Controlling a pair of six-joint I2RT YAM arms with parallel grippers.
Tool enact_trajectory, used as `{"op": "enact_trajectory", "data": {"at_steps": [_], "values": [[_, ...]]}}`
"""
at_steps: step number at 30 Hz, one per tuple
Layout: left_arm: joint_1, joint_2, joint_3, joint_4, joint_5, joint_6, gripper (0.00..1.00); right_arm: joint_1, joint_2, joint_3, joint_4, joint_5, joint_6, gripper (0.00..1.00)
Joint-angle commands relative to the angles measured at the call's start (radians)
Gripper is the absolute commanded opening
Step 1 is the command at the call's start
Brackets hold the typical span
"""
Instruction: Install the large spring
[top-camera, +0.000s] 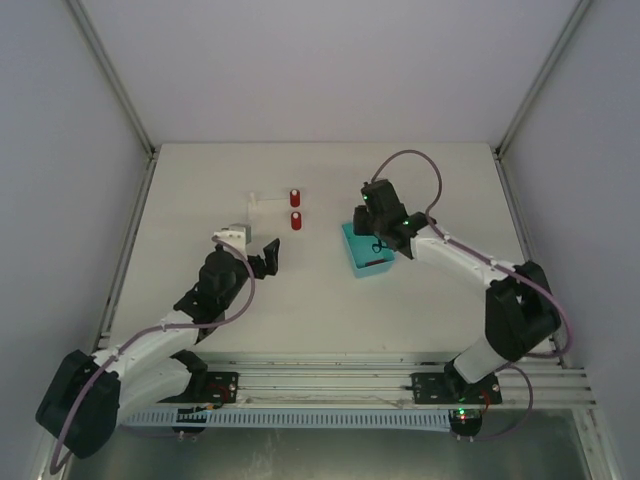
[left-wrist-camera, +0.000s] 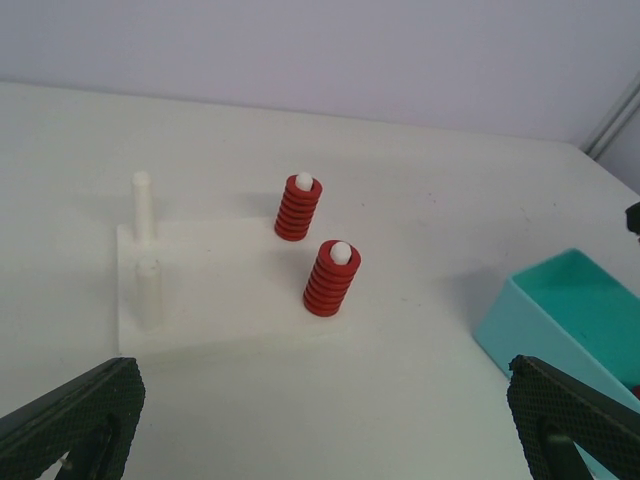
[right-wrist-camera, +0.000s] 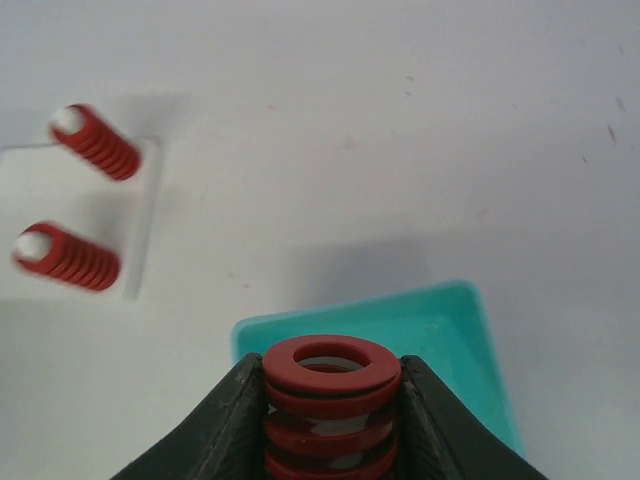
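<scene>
My right gripper (right-wrist-camera: 332, 420) is shut on a large red spring (right-wrist-camera: 332, 372) and holds it above the teal bin (right-wrist-camera: 455, 330). In the top view the right gripper (top-camera: 378, 235) is over that bin (top-camera: 360, 255). A white base plate (left-wrist-camera: 200, 290) carries two red springs on pegs (left-wrist-camera: 332, 278) (left-wrist-camera: 298, 208) and two bare white pegs (left-wrist-camera: 143, 205) (left-wrist-camera: 150, 292). The springs also show in the right wrist view (right-wrist-camera: 70, 258) (right-wrist-camera: 100, 143). My left gripper (top-camera: 266, 256) is open and empty, near the plate's front edge; its fingertips (left-wrist-camera: 75, 415) frame the left wrist view.
The teal bin (left-wrist-camera: 575, 315) sits to the right of the plate. White walls with metal corner posts (top-camera: 115, 85) enclose the table on three sides. A rail (top-camera: 330, 385) runs along the near edge.
</scene>
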Motion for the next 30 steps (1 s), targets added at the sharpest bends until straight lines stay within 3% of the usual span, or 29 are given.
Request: {"op": "enact_trajectory", "data": {"at_steps": [1,4,12,20,25,30], "values": [[-0.004,-0.026,-0.003,0.047,0.007,-0.003,1.00,0.003,-0.102,-0.061,0.128,-0.115,-0.287,0.15],[-0.004,-0.009,0.014,0.055,0.091,-0.009,0.92,0.011,-0.151,-0.109,0.180,-0.164,-0.391,0.13],[-0.005,0.032,0.119,-0.021,0.302,-0.099,0.77,0.096,-0.244,-0.226,0.330,-0.493,-0.737,0.17],[-0.004,-0.029,0.202,-0.185,0.402,-0.097,0.51,0.196,-0.289,-0.341,0.499,-0.504,-0.901,0.15],[-0.005,0.002,0.267,-0.292,0.485,-0.057,0.48,0.230,-0.332,-0.416,0.610,-0.490,-0.969,0.13],[-0.015,0.046,0.306,-0.317,0.594,-0.045,0.54,0.248,-0.342,-0.434,0.626,-0.459,-1.003,0.14]]}}
